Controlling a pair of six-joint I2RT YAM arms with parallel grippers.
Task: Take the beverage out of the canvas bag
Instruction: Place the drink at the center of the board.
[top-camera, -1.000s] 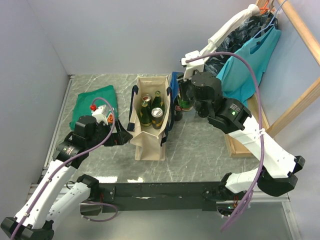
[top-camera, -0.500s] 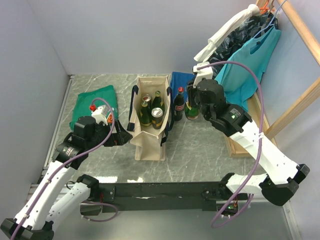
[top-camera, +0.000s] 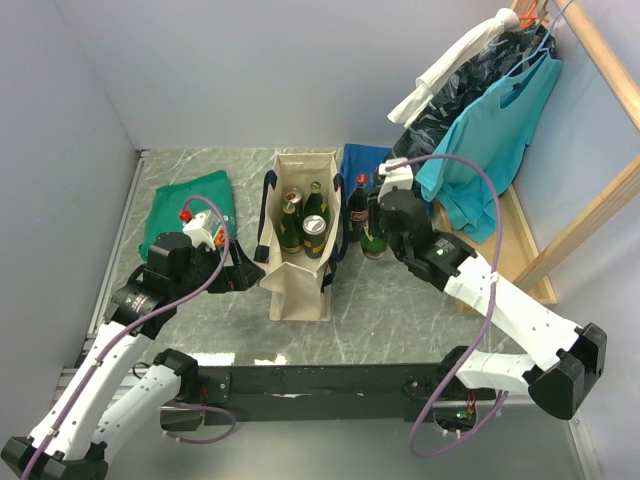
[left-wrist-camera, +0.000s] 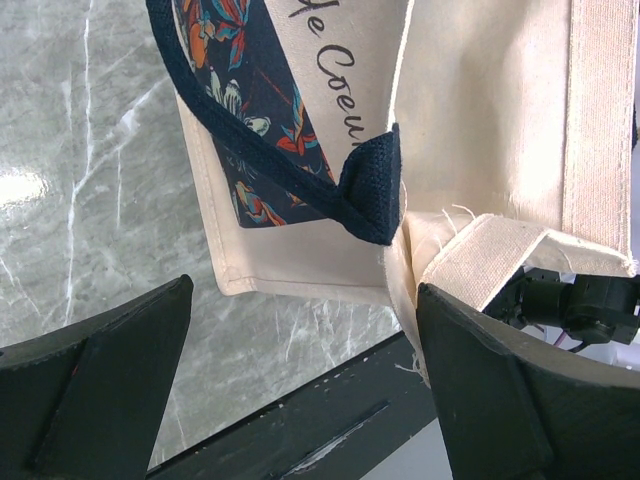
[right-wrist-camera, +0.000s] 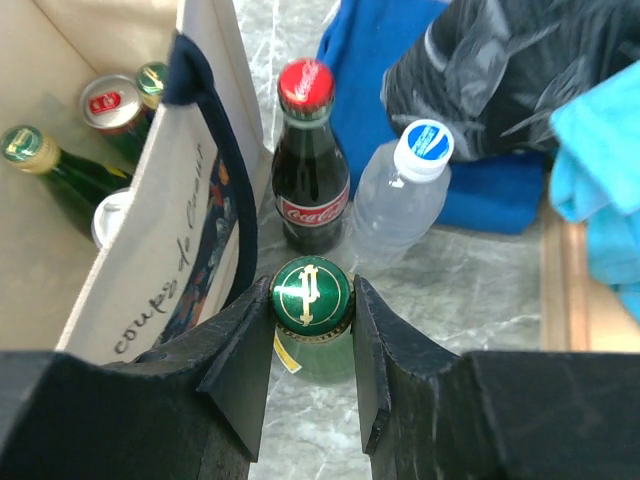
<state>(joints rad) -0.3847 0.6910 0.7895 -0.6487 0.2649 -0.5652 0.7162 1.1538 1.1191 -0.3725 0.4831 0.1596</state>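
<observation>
Evidently the right fingers (right-wrist-camera: 235, 365) clamp the green bottle (right-wrist-camera: 312, 292) upright just right of the canvas bag (top-camera: 300, 290), probably to set it down. The left fingers (left-wrist-camera: 100, 380) stand apart beside the bag.

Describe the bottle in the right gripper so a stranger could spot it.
Right of the tall cream canvas bag are three bottles. The one you want is the green glass bottle, its neck clamped in the right gripper. Unlike the red-capped cola bottle and blue-capped water bottle, its cap is green with a gold emblem.

Cola bottle (top-camera: 358, 208) stands just right of canvas bag (top-camera: 301, 292).
</observation>
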